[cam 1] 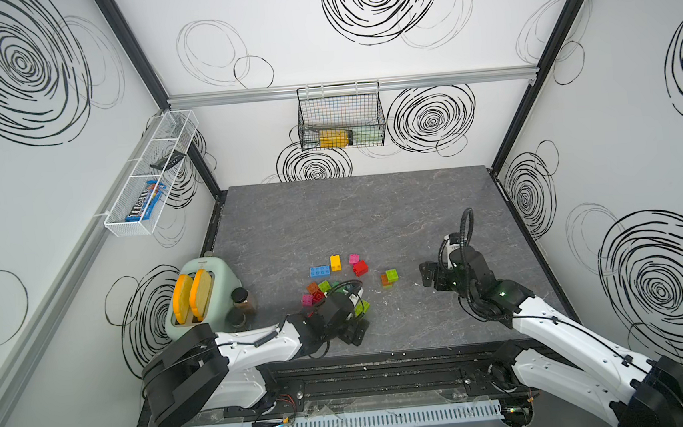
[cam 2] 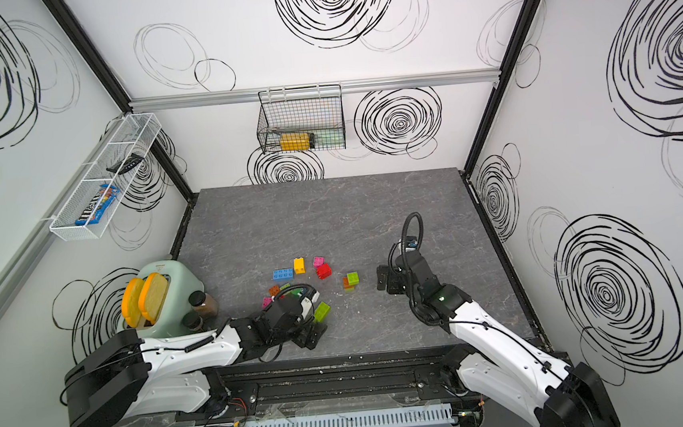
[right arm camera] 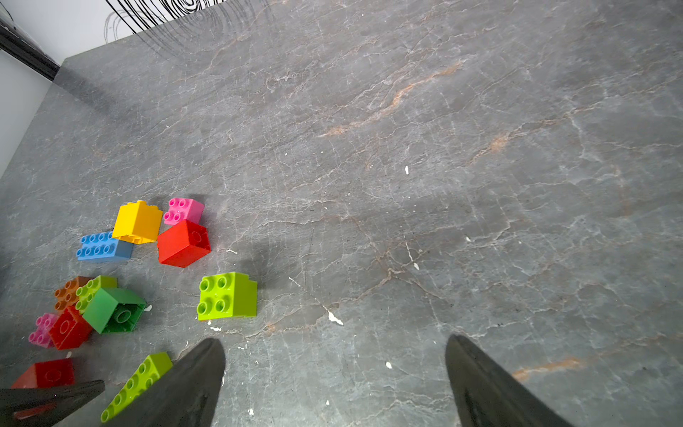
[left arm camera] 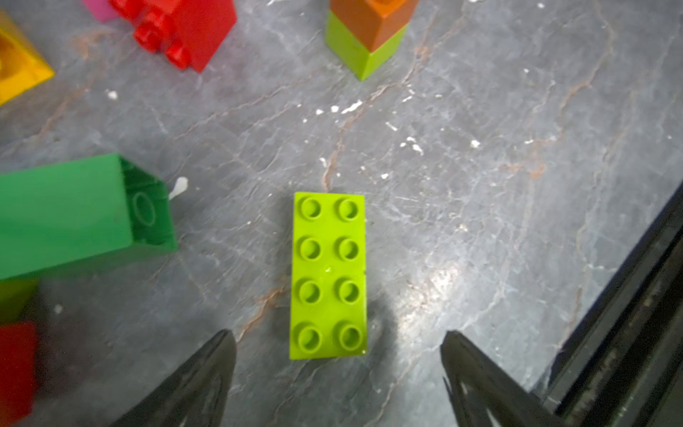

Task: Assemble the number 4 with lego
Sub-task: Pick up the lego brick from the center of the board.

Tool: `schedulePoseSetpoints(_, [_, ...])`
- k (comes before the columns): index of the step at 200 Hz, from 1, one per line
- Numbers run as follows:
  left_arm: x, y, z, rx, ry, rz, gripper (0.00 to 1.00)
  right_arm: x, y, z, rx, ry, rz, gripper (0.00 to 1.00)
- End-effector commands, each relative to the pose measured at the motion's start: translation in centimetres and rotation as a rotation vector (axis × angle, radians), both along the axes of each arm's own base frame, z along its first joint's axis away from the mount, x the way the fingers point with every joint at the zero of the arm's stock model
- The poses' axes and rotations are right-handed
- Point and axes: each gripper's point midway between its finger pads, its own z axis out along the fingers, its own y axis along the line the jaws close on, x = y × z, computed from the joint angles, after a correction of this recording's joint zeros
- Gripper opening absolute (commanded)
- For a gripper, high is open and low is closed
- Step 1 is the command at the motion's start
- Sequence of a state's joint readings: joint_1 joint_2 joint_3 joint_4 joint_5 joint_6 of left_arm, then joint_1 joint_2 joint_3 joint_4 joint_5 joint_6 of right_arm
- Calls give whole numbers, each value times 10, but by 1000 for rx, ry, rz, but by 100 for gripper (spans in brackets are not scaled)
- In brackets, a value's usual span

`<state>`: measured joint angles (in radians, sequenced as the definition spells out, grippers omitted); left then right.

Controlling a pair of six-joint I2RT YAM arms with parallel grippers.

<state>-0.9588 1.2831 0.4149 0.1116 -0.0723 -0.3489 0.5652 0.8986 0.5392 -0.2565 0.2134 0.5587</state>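
Here, a dark grey stone-patterned table (cam 1: 352, 213) is filling the middle of a white booth. The lego (cam 2: 322, 271) is lying loose in a small scatter toward the table's near side. The left gripper (left arm camera: 337, 342) is hovering over a long lime brick (left arm camera: 328, 275), which is lying flat, studs up; the jaws are standing wide apart, one on each side of the brick's near end, gripping nothing. Just beside it a dark green brick (left arm camera: 74, 214) is lying on its side, hollow underside showing. In both top views the left arm (cam 1: 258, 342) is covering part of the cluster. Farther back a blue brick (cam 1: 320, 271), a yellow brick (cam 1: 335, 262), a pink brick (cam 1: 354, 258) and a red brick (cam 1: 361, 268) are sitting close together. A lime cube (right arm camera: 226, 295) joined to an orange cube (left arm camera: 373, 14) is lying apart, between the two arms. The right gripper (right arm camera: 334, 344) is hanging over bare table, jaws spread wide and empty. A pale green toaster (cam 1: 219, 274) holding two slices (cam 1: 192, 295) and two dark jars (cam 1: 243, 299) are crowding the left arm's outer side. A black wire basket (cam 1: 340, 116) is hanging on the back wall, a white mesh basket (cam 1: 149, 175) on the left wall.
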Motion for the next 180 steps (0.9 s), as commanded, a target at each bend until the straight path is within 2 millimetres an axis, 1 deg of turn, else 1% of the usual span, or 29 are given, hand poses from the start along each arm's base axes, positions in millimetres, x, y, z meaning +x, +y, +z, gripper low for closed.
schedulePoseSetpoints(1, [13,-8,11,-9,-108,10,80,3,-1,3,-2,-24,-1,97])
schedulePoseSetpoints(21, [17,4,-2,57,-119,45,79,6,1,8,-1,-42,5,97])
schedulePoseSetpoints(41, [15,0,-7,60,-107,30,79,10,3,14,-10,-58,11,97])
schedulePoseSetpoints(62, [13,3,-15,74,-79,47,75,13,3,19,-22,-69,14,97])
schedulePoseSetpoints(71, [10,3,-18,68,-62,40,71,14,4,20,-24,-73,18,98])
schedulePoseSetpoints(100, [4,3,-19,44,-40,33,59,15,3,20,-30,-79,19,97])
schedulePoseSetpoints(121, [3,3,-22,44,-30,29,52,14,4,18,-28,-79,22,97])
schedulePoseSetpoints(180, [5,3,-27,37,-3,25,47,13,5,14,-24,-71,30,97])
